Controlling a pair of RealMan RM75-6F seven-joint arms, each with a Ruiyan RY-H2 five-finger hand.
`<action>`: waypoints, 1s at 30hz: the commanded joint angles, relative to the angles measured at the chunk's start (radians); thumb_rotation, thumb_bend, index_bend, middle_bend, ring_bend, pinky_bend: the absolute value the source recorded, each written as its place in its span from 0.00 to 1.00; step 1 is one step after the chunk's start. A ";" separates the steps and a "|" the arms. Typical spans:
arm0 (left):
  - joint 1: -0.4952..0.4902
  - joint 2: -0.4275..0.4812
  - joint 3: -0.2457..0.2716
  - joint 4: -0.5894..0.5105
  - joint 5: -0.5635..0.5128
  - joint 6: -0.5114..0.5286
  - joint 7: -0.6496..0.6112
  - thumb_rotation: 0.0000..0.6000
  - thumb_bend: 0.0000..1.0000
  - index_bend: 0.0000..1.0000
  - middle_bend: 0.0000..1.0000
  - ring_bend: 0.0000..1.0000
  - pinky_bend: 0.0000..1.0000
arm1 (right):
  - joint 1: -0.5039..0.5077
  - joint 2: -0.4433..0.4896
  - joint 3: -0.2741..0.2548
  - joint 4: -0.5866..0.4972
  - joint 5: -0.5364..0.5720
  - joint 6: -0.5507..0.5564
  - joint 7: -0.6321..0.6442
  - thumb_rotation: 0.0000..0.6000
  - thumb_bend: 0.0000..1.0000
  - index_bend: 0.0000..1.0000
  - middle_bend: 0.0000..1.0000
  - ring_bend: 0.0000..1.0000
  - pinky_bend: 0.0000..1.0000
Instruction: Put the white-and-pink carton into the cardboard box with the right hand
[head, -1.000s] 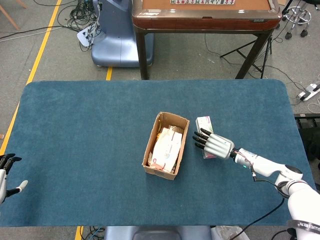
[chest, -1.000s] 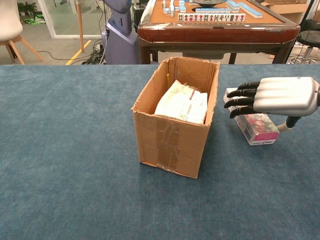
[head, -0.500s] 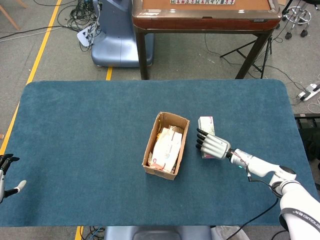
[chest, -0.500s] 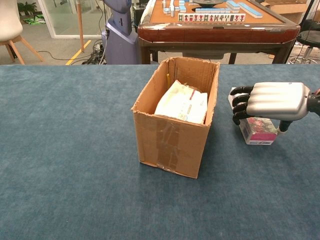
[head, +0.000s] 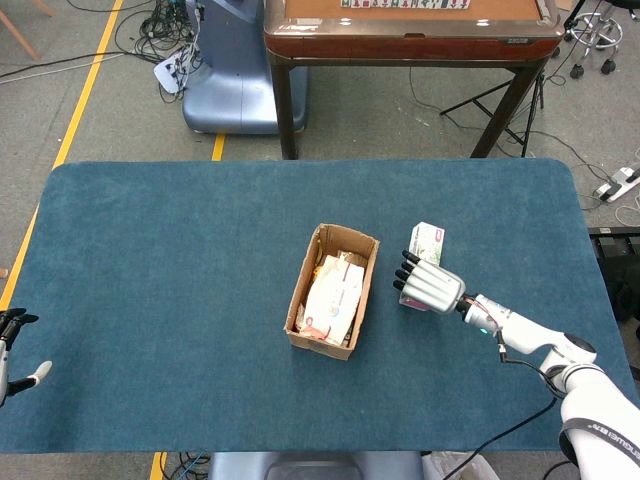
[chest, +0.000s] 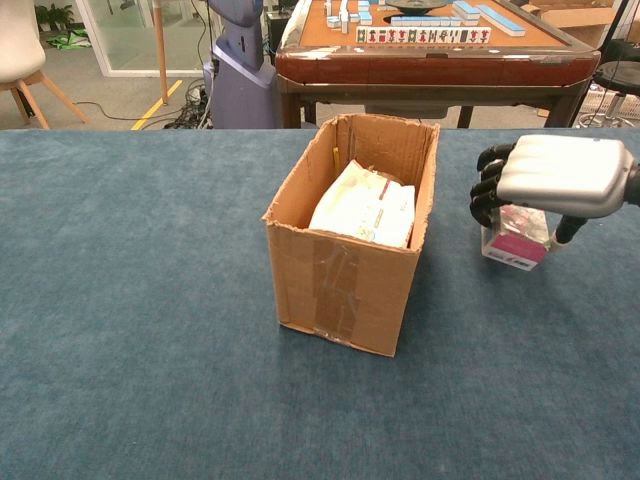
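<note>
The white-and-pink carton (head: 429, 240) is to the right of the open cardboard box (head: 300, 315), a short gap apart. My right hand (head: 430, 285) lies over the carton's top and grips it, dark fingers curled down its box-facing side. In the chest view the carton (chest: 517, 240) hangs tilted under the hand (chest: 555, 175), seemingly a little off the cloth, beside the box (chest: 345, 270). My left hand (head: 10, 352) hangs above the table's near left edge, fingers apart and holding nothing.
White packets (head: 330, 295) fill much of the box (chest: 365, 205). Beyond the blue-covered table (head: 180, 250) stand a brown mahjong table (head: 410, 25) and a blue-grey machine base (head: 225, 70). Cables lie on the floor.
My right hand closed its fingers around the carton, then raised and tilted it, shifting it slightly away from the box. The left hand barely moved.
</note>
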 joint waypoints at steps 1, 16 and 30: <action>0.000 0.000 0.001 -0.001 0.002 0.000 0.001 1.00 0.14 0.30 0.22 0.17 0.40 | -0.008 0.046 0.034 -0.067 0.030 0.055 -0.013 1.00 0.00 0.61 0.56 0.45 0.25; -0.002 -0.002 0.004 -0.002 0.013 0.000 0.004 1.00 0.14 0.30 0.23 0.17 0.40 | 0.009 0.348 0.236 -0.677 0.145 0.213 -0.117 1.00 0.00 0.61 0.56 0.45 0.27; 0.001 0.002 0.003 -0.007 0.013 0.004 0.002 1.00 0.14 0.30 0.24 0.17 0.40 | 0.024 0.347 0.336 -0.914 0.288 0.118 0.217 1.00 0.00 0.61 0.56 0.45 0.28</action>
